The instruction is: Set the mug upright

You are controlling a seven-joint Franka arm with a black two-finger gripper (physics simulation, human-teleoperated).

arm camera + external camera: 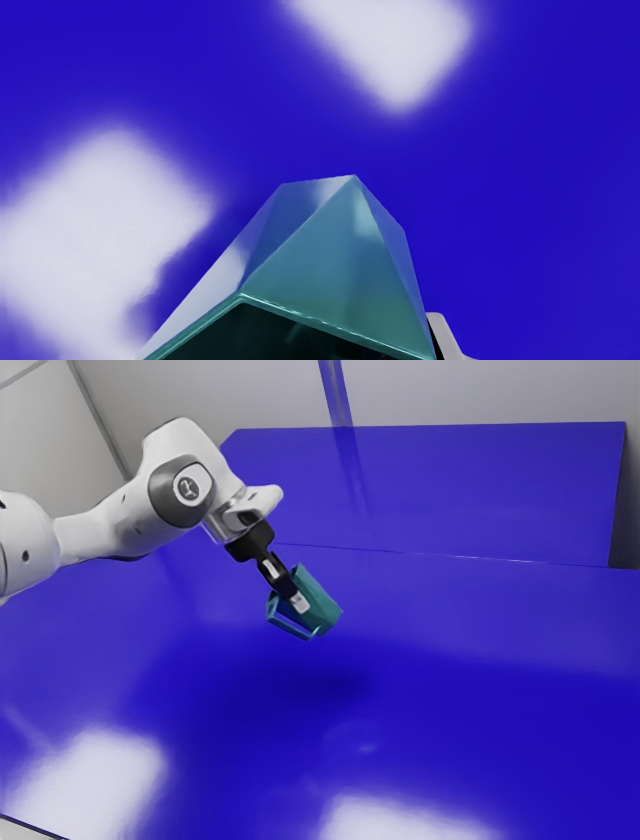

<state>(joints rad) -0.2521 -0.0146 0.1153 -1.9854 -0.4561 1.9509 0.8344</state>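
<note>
glossy blue table [500,710], grey wall [450,390] behind it, glare [95,785] lower left of the exterior view. teal mug [322,606] is just above centre of that frame, up off the table, tilted, handle [290,627] toward the exterior view's lower left. gripper [299,603] looks closed on the mug: 1 finger [440,327] sits against the outer wall in the wrist view, the other is hidden, so can't tell the exact gap. mouth faces back toward the hand, narrower base points away. handling, my read: stiff, faceted shell, thin wall, probably light if empty. no give under squeeze, so moderate force is enough; treat as brittle, can't tell ceramic from plastic. shine suggests slippery, and flat facets help only if the pads sit square; on an edge between 2 facets it could pivot. best hold is the wall near the rim, clear of the handle; keep that. next: rotate the hand until the base is level, lower gently, let go only once the base is flat. risk: base corner lands first and the mug twists in the grip.
</note>
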